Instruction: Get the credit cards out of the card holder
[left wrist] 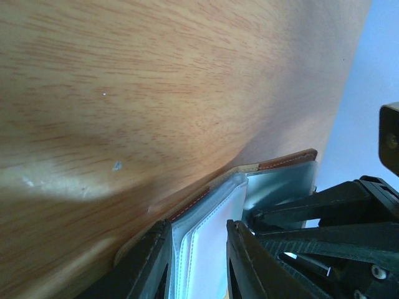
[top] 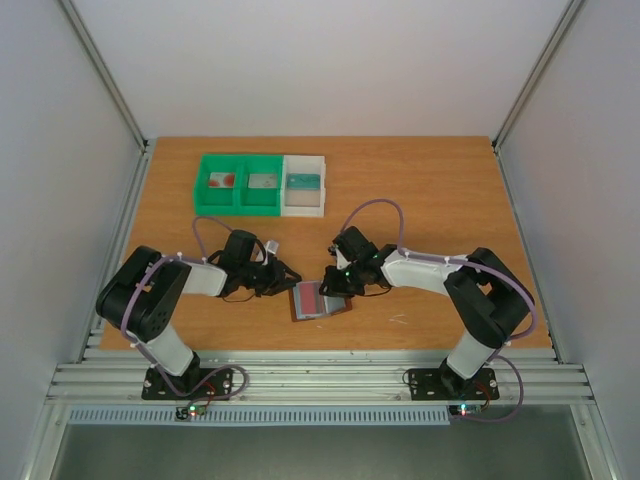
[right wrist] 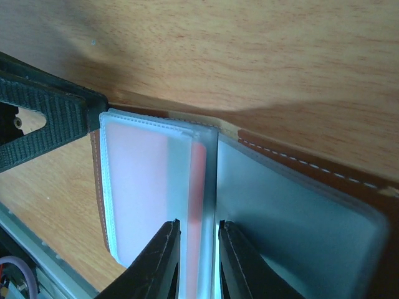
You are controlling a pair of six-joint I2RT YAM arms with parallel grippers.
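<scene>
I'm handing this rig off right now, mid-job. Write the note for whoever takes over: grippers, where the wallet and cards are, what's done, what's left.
Card holder: lying open on the table between the two arms.
Left gripper: jaws either side of the holder's clear sleeves; unclear whether they are clamped.
Right gripper: jaws narrowed around the sleeve edge that shows the red card; firm grip unclear.
Done: holder opened, both grippers at the sleeves.
Left: pull out the red card and any others; three card-like items seen outside the holder, in the bins at the back.
</scene>
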